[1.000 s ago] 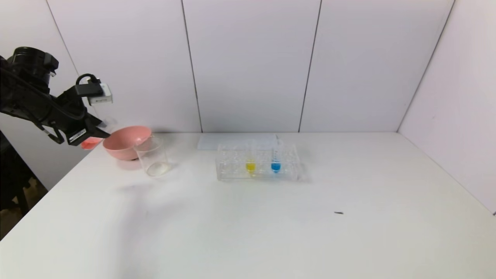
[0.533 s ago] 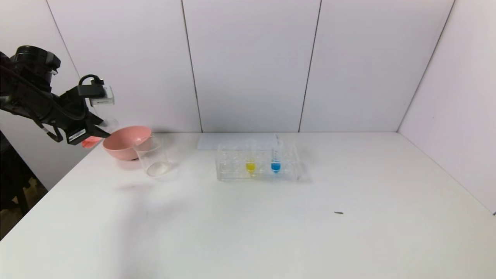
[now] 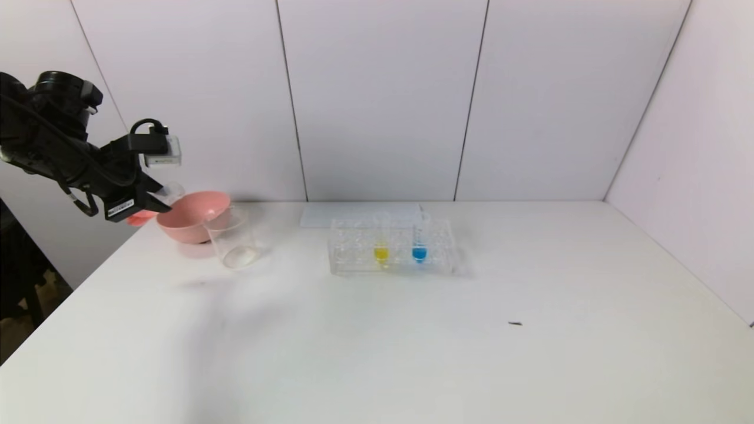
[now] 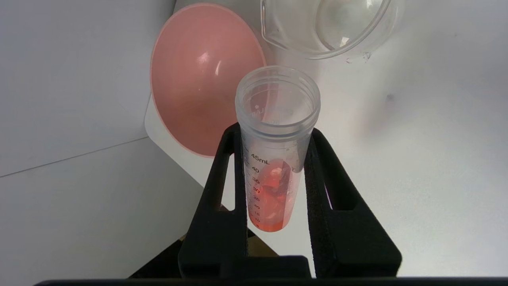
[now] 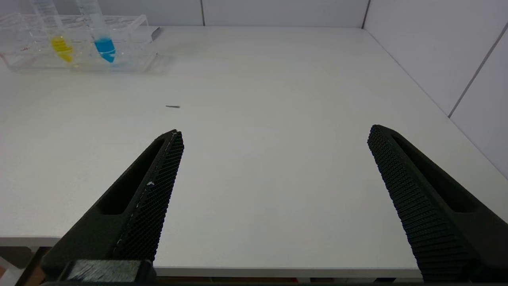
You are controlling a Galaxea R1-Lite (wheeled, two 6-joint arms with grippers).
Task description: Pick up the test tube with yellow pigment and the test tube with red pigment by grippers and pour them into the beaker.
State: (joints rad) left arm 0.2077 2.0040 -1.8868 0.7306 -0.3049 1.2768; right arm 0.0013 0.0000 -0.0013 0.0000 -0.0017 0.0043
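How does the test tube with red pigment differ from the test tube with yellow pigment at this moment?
The test tube with red pigment is clamped in the left gripper, up near the pink bowl and the beaker; the test tube with yellow pigment stands in the clear rack. The red tube is tilted, the yellow one upright. The liquids differ: orange-red and yellow. Both are clear tubes holding a little liquid.

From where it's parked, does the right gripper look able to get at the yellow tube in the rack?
Probably yes. The right gripper is open at the table's near edge, and the table between it and the yellow tube in the rack holds only a small dark speck.
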